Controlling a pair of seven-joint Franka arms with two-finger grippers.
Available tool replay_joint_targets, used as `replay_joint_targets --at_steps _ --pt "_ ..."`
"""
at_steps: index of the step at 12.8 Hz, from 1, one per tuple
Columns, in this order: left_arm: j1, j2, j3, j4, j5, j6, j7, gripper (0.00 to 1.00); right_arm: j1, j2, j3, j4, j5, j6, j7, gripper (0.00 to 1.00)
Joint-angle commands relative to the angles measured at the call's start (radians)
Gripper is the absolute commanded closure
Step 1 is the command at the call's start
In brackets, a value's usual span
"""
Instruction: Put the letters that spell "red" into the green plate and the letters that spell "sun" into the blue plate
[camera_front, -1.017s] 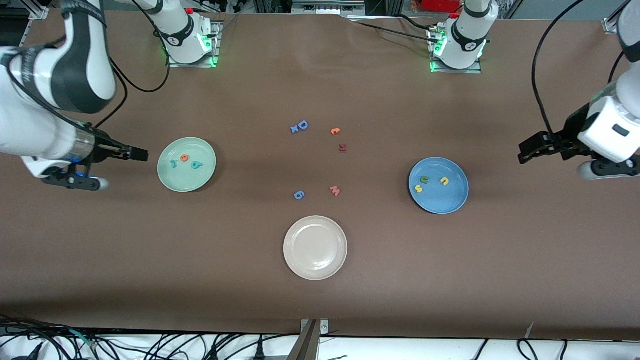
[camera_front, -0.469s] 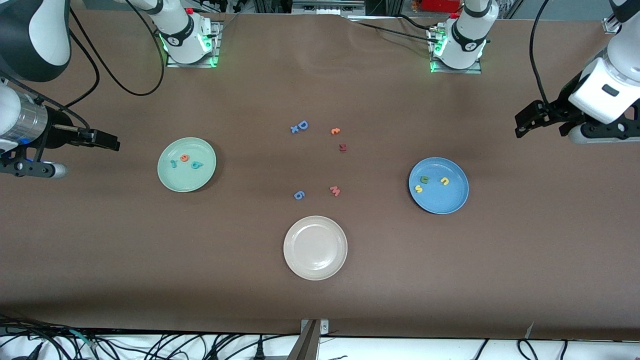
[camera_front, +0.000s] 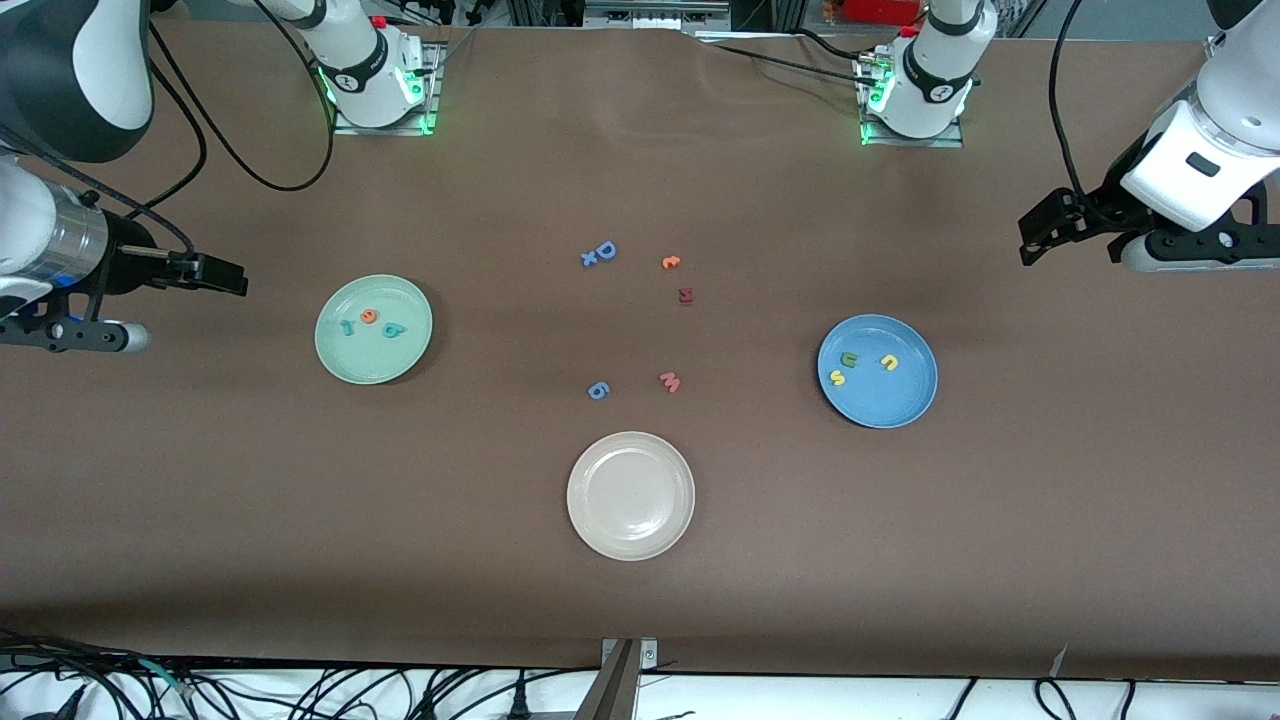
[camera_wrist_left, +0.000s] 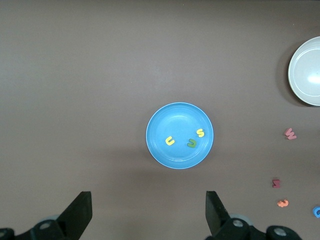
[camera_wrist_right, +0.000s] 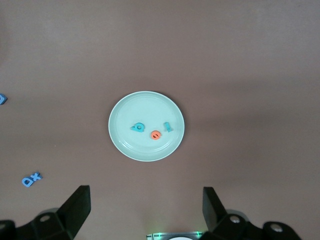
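Left gripper: fingers apart, empty, over bare table at the blue plate's two o'clock. Right gripper: likewise apart, at the green plate's ten o'clock. We found "sun" letters and "red" letters plated; we judged them light, soft foam, best pinched by edges.

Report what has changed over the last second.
Both arms pulled back: the right gripper moved away from the green plate, the left gripper rose toward its base's edge, away from the blue plate. Fingers stayed open, empty. Letters and plates unmoved.
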Motion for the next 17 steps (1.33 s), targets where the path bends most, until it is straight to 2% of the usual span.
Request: replay_joint_targets --at_steps 1,3,4,6,8,17 --pt "0.031 -0.026 -0.013 -0.023 -0.025 0.008 -0.001 0.0 -0.2 -0.015 0.232 0.02 -0.083 -0.006 -0.015 0.01" --pt "0.032 -0.019 -0.013 -0.015 -0.025 -0.004 -0.002 0.0 -0.39 -0.05 0.467 0.016 -0.168 0.025 -0.014 0.0" --pt "0.031 -0.016 -0.015 -0.015 -0.025 -0.004 -0.004 0.0 -0.483 -0.053 0.56 0.016 -0.171 0.024 -0.014 0.0" --pt "0.025 -0.007 -0.015 -0.01 -0.025 -0.006 0.003 0.0 -0.584 -0.069 0.656 0.003 -0.191 0.04 -0.015 0.0" --pt "0.025 -0.006 -0.015 -0.01 -0.025 -0.015 0.004 0.0 -0.671 -0.113 0.76 -0.076 -0.208 0.111 -0.015 0.0" --pt "0.019 0.008 -0.016 0.016 -0.028 -0.035 0.006 0.0 -0.668 -0.115 0.776 -0.073 -0.208 0.094 0.101 0.01"
